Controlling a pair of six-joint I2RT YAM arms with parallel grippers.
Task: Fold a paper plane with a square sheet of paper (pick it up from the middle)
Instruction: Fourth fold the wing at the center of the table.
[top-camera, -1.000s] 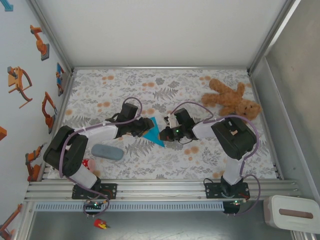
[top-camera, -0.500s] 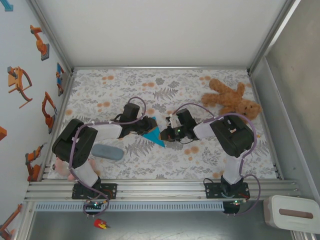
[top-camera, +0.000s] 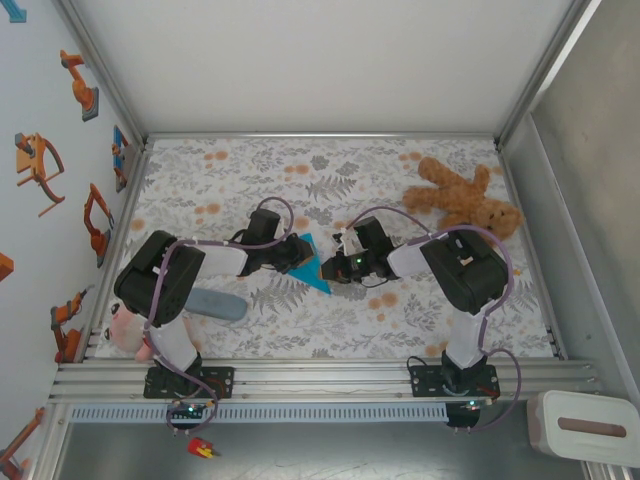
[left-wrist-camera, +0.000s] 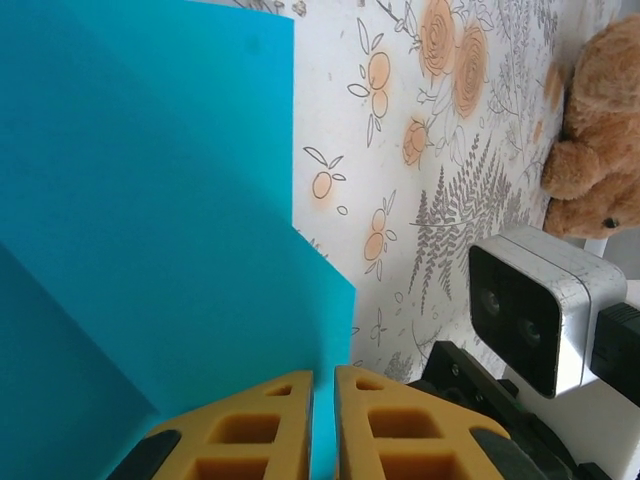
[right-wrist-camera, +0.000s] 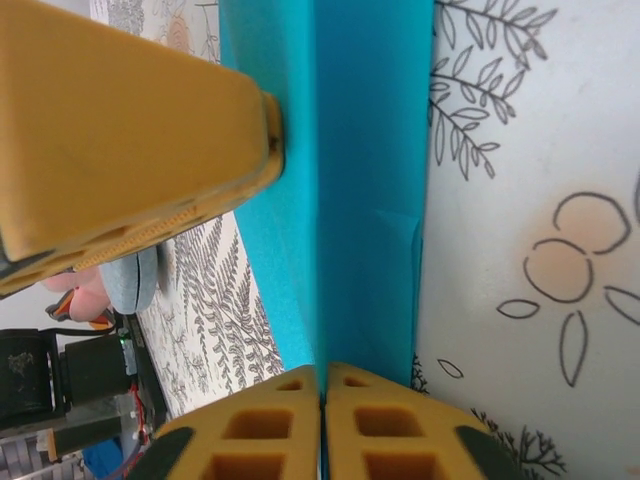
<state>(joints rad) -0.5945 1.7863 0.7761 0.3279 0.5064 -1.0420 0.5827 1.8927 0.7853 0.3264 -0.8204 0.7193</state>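
The folded paper (top-camera: 314, 272) lies mid-table (top-camera: 330, 170), between the 2 grippers. It is a narrow triangle with its long axis running far to near and its sharp tip pointing near, slightly right. The left gripper (left-wrist-camera: 323, 375) is nearly shut over the paper and the right gripper (right-wrist-camera: 322, 372) pinches its right fold. Since 1 second ago the left gripper has slid right and closed; the paper has barely shifted.
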